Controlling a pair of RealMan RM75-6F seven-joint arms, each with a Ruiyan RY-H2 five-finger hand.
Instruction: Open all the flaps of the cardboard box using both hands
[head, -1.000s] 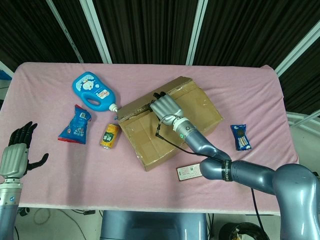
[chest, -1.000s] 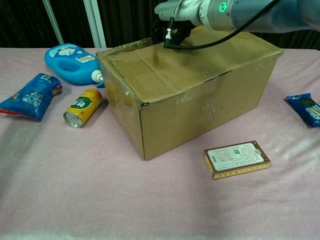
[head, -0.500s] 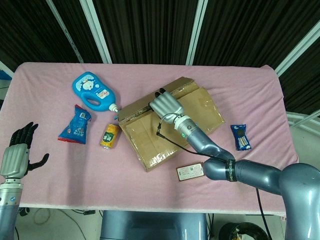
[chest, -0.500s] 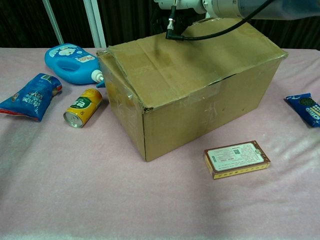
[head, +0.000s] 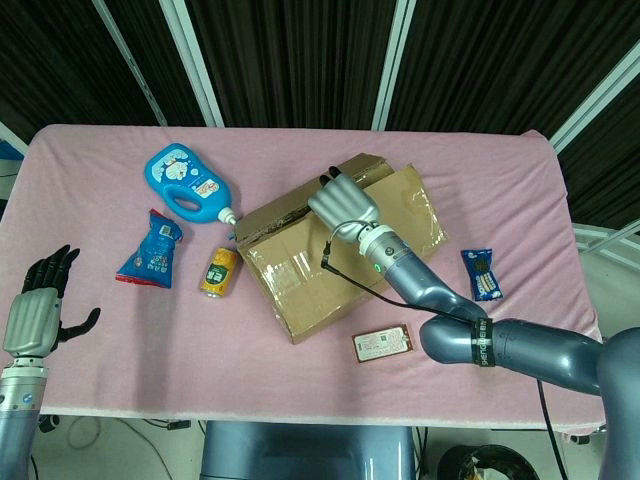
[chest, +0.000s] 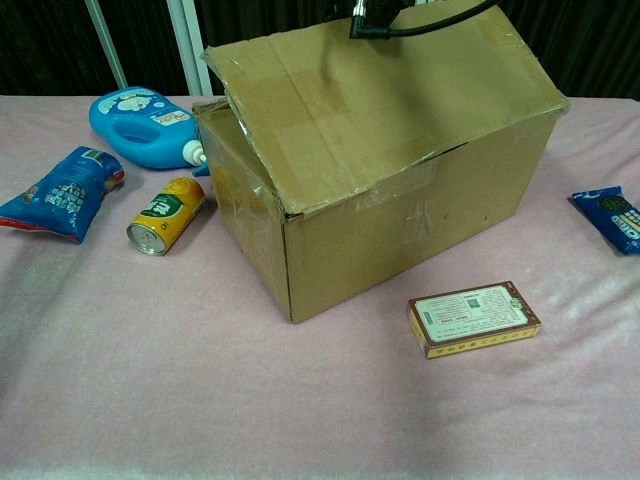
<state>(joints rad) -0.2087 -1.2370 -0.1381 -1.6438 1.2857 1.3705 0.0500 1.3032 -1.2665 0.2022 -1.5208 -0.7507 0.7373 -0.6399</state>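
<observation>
**Head view and chest view: near flap raised at its far edge**

Head view. The cardboard box (head: 335, 250) sat near the middle of the pink table (head: 120, 350), turned at an angle. The right hand (head: 343, 201) lay on the far edge of the box's top flap (head: 330, 262), fingers curled over that edge and holding it. The flap was tilted, its far edge lifted, and a dark gap showed along the seam to the left of the hand. The left hand (head: 38, 308) hung at the table's near left edge, well apart from the box, fingers spread and holding nothing. A blue bottle (head: 186, 183) lay left of the box, its spout pointing at the box's corner. A blue snack pouch (head: 152, 250) and a yellow can (head: 219, 271) lay between bottle and near edge, the can just beside the box. A small flat carton (head: 383, 343) lay near the box's front corner; a blue cookie packet (head: 482, 274) lay to the right.

Chest view. The box (chest: 400, 235) stood centre frame, and the flap (chest: 390, 95) sloped up and away from the front wall, hinged along the taped front edge. A black cable plug (chest: 367, 22) hung over the flap at the top of frame; the right hand itself was cut off there. The left hand was out of this view. Bottle (chest: 140, 125), pouch (chest: 60, 193) and can (chest: 166, 214) lay left of the box, the carton (chest: 472, 317) in front, the packet (chest: 612, 216) at far right.
</observation>
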